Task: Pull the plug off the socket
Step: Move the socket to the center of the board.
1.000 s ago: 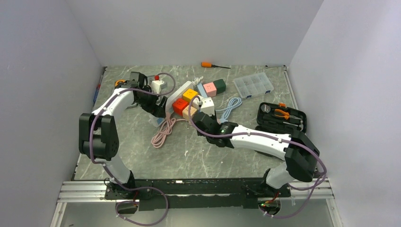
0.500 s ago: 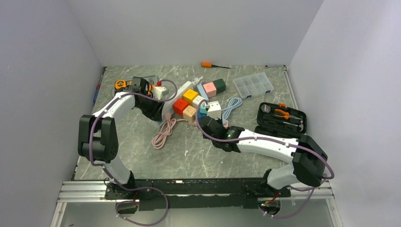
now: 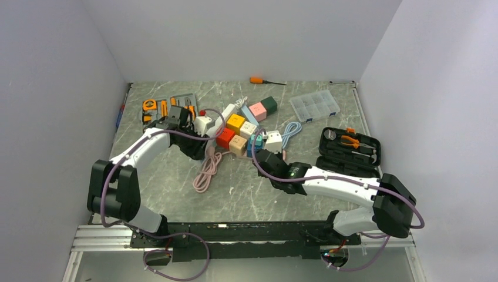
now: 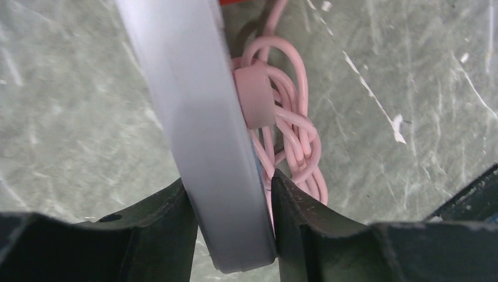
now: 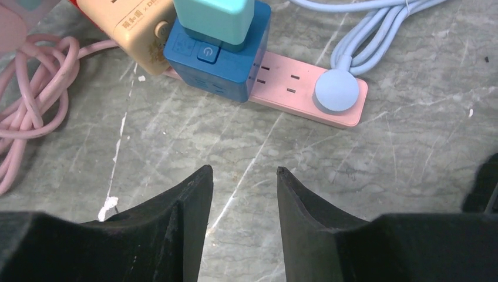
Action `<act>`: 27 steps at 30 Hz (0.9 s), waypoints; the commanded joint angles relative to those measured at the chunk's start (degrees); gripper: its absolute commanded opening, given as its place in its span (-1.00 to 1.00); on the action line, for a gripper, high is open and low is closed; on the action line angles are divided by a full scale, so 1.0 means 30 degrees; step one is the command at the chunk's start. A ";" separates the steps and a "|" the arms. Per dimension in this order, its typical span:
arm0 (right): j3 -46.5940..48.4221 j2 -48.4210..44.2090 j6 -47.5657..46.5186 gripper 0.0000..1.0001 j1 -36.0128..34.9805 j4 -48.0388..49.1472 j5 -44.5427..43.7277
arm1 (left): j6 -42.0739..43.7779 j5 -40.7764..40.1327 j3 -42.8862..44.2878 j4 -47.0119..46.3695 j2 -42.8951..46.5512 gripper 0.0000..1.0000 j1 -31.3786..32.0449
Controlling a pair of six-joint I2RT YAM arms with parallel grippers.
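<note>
Left gripper (image 4: 229,194) pinched the white power strip (image 4: 188,117); the right gripper (image 5: 244,171), fingers spread, likely had next to grasp the teal plug (image 5: 214,20).

Our two arms are built alike, with white shells on the long links and black housings at the joints. The left arm (image 3: 144,144) sits left of frame and the right arm (image 3: 337,179) lower right. Each trails a loose mauve cable (image 3: 107,188). A small green light (image 3: 292,171) glows near the right wrist. Our left fingers (image 4: 158,235) and right fingers (image 5: 176,235) are matte black wedges.
</note>
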State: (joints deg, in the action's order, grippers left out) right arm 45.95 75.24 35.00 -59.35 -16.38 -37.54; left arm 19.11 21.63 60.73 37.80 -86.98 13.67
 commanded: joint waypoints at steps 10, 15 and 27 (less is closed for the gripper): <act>-0.0886 -0.2319 -0.0180 0.55 -0.1083 0.0934 -0.1092 | -0.1168 0.4270 -0.1337 0.1519 0.0476 0.59 0.2152; -0.0174 -0.2376 -0.0880 0.56 -0.2231 0.0492 -0.1791 | -0.0339 0.4426 -0.0834 0.1920 0.1842 0.98 0.2017; 0.1292 0.1954 -0.2283 0.49 -0.5840 0.3993 -0.2999 | 0.1328 0.7080 0.0191 0.4902 0.4316 0.99 -0.2005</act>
State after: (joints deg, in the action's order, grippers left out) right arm 48.42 75.79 31.59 -75.81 -13.54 -45.21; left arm 19.51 36.42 59.22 48.03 -74.32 10.83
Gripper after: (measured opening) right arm 0.746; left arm 0.994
